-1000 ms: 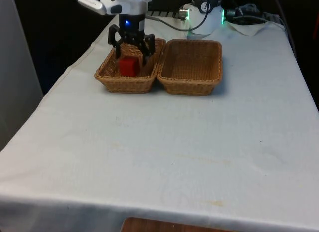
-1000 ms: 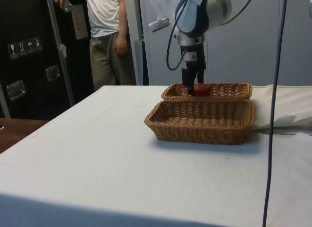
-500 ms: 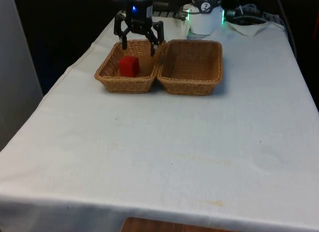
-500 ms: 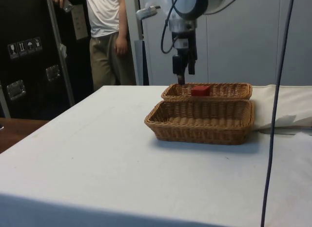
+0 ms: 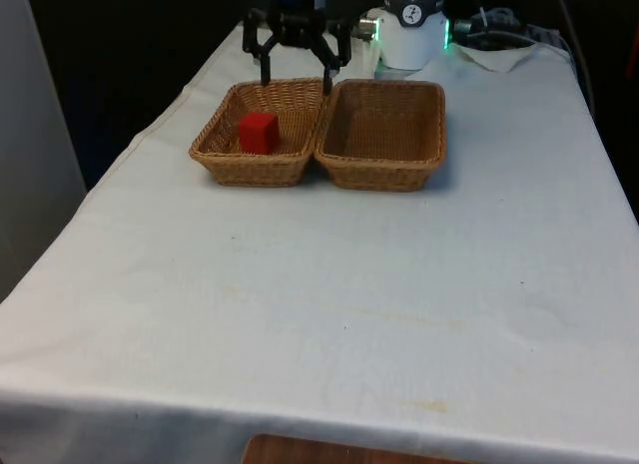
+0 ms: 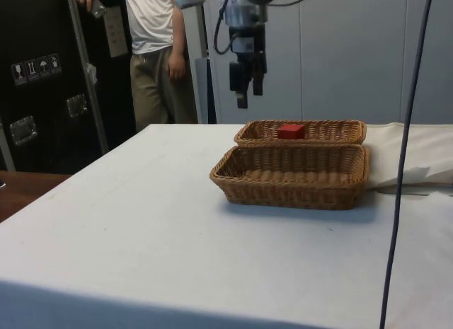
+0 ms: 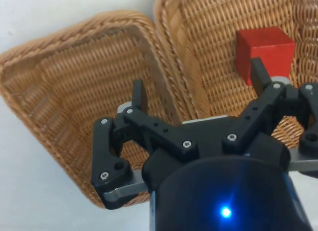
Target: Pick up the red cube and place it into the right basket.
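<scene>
The red cube (image 5: 259, 133) lies in the wicker basket (image 5: 245, 169) on the front view's left. The twin basket (image 5: 380, 174) on the front view's right holds nothing. My gripper (image 5: 297, 85) hangs open above the near ends of the two baskets, well clear of the cube, with nothing between its fingers. In the side view the gripper (image 6: 248, 99) is high over the far basket's (image 6: 253, 135) end, and the cube (image 6: 291, 131) peeks over the rim behind the near basket (image 6: 294, 185). In the wrist view the cube (image 7: 263, 48) sits past one fingertip (image 7: 258, 74).
A person (image 6: 152, 53) stands beyond the table's end in the side view. A white base and cables (image 5: 489, 35) sit at the table's far end. A dark cable (image 6: 398, 173) hangs near the baskets. White cloth (image 5: 329, 304) stretches in front of the baskets.
The open gripper has risen from around the cube and moved forward towards the table's near end and the front view's right. The cube stays in the left basket.
</scene>
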### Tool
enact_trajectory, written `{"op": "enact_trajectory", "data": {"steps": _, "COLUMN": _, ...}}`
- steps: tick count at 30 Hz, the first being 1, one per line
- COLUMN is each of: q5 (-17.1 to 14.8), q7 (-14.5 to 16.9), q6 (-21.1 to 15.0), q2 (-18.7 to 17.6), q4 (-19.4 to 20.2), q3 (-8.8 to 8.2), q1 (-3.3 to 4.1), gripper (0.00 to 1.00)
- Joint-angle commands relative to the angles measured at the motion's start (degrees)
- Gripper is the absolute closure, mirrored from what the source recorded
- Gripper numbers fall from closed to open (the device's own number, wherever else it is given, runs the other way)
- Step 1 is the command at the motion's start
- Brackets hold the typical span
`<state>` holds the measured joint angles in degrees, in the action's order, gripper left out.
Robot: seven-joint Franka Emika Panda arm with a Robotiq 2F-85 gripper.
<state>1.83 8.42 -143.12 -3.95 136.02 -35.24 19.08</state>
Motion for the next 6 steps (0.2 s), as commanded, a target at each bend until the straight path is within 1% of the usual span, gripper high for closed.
{"op": "enact_trajectory", "data": {"steps": 1, "q5": 0.6, "q7": -1.1, "q6": 0.7, "q2": 0.2, "q4": -0.5, "q3": 0.34, "q1": 0.29, "gripper": 0.0}}
{"op": "enact_trajectory", "data": {"steps": 5, "q5": 0.4, "q7": -1.5, "q6": 1.0, "q2": 0.3, "q4": -1.3, "q3": 1.6, "q1": 0.29, "gripper": 0.0}}
{"op": "enact_trajectory", "data": {"steps": 6, "q5": 0.0, "q7": -0.8, "q6": 0.6, "q2": 0.3, "q4": -1.0, "q3": 1.6, "q1": 0.0, "gripper": 0.0}}
